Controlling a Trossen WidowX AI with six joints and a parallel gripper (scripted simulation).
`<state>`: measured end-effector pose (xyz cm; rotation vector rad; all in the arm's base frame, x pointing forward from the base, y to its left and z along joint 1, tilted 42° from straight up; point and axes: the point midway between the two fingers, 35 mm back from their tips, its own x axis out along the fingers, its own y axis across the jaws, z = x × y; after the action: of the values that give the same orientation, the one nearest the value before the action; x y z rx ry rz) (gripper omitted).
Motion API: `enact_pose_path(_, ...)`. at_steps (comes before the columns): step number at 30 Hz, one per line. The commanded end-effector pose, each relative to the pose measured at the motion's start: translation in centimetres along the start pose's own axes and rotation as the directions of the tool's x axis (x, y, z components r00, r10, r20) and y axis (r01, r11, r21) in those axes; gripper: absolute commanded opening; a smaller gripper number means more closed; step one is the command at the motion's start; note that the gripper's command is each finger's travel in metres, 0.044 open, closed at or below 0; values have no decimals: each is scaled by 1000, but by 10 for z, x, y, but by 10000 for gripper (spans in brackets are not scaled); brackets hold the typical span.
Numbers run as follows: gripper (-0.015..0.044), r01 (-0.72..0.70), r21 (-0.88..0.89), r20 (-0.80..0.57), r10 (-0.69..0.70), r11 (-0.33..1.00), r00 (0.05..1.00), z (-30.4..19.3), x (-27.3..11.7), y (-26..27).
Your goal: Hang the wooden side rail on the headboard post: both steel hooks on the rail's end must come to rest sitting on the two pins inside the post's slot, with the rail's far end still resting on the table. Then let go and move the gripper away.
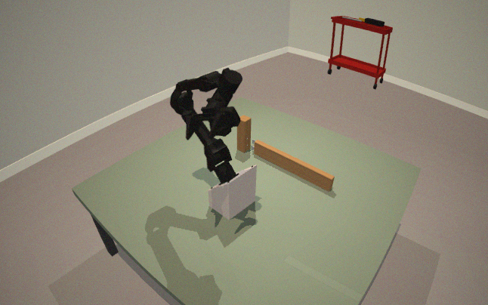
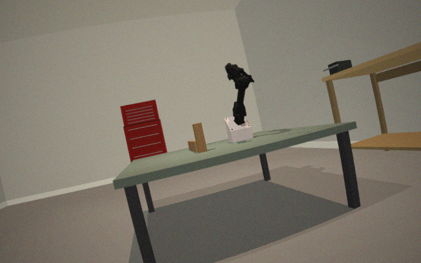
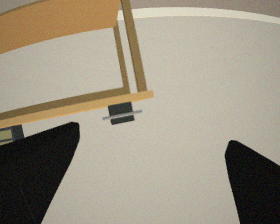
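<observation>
The wooden side rail (image 1: pixel 294 165) (image 2: pixel 191 146) stands on its narrow long edge on the green table (image 1: pixel 139 170) (image 2: pixel 159 166). The small steel hooks (image 1: pixel 254 143) on its near-post end face the upright headboard post (image 1: pixel 242 134) (image 2: pixel 200 138). A narrow gap shows between hooks and post in the top view, so the hooks are outside the slot. The slot and pins are too small to make out clearly. My gripper (image 3: pixel 154 140) is open and empty, with its black fingers wide apart in the wrist view. It is raised, clear of the rail and post, and faces a wall and a workbench.
The arm stands on a white base block (image 1: pixel 242 193) (image 2: pixel 240 133) on the table, to one side of the rail. A wooden workbench (image 2: pixel 401 140) (image 3: pixel 56 22), a red cart (image 1: pixel 357 66) and a red tool cabinet (image 2: pixel 145 135) stand off the table.
</observation>
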<state>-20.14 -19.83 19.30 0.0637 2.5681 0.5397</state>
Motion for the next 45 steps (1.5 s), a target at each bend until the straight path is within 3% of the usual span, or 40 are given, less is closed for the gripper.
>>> enact_pose_path(1, 426, 7, -3, 2, -7, 1000, 1000, 1, -1, -1)
enact_pose_path(6, 440, 201, -80, 59, -197, 976, 979, 23, -23, -38)
enact_pose_path(12, 440, 461, -188, 156, -437, 867, 886, 59, -63, -81)
enact_pose_path(18, 440, 685, -283, 274, -627, 672, 729, 100, -112, -112)
enact_pose_path(25, 440, 864, -358, 434, -757, 353, 489, 153, -175, -128)
enact_pose_path(35, 440, 915, -358, 674, -730, -188, 115, 230, -264, -108)
enact_pose_path(45, 440, 709, -202, 869, -457, -675, -187, 301, -333, -41)
